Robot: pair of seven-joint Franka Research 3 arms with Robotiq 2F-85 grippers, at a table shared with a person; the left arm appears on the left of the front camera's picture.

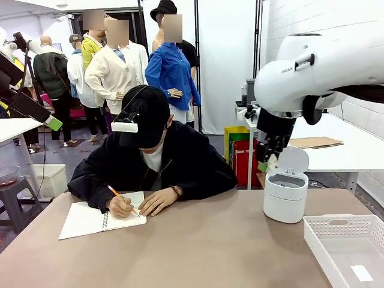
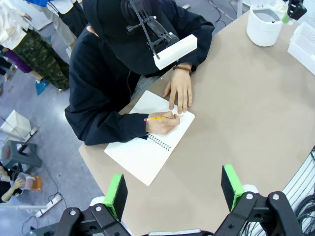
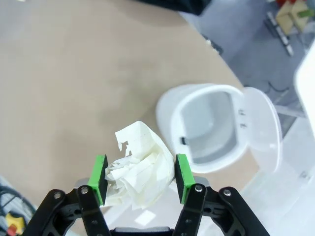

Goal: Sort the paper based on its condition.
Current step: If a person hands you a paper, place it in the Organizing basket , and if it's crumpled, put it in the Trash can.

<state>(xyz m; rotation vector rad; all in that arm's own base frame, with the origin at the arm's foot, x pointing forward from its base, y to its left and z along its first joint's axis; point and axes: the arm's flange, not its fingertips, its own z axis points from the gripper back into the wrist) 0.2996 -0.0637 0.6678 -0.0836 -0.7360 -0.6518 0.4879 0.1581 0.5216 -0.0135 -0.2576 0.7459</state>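
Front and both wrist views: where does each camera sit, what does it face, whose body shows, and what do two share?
Front view: fixed between the arms, facing the person writing in a white spiral notebook; right gripper shows.
Left wrist view: high up, looking down on person and notebook; open left gripper at bottom.
Right wrist view: above a round white lidded bin; right gripper shut on a crumpled white paper ball.
Shared: front and right wrist views both show that bin.
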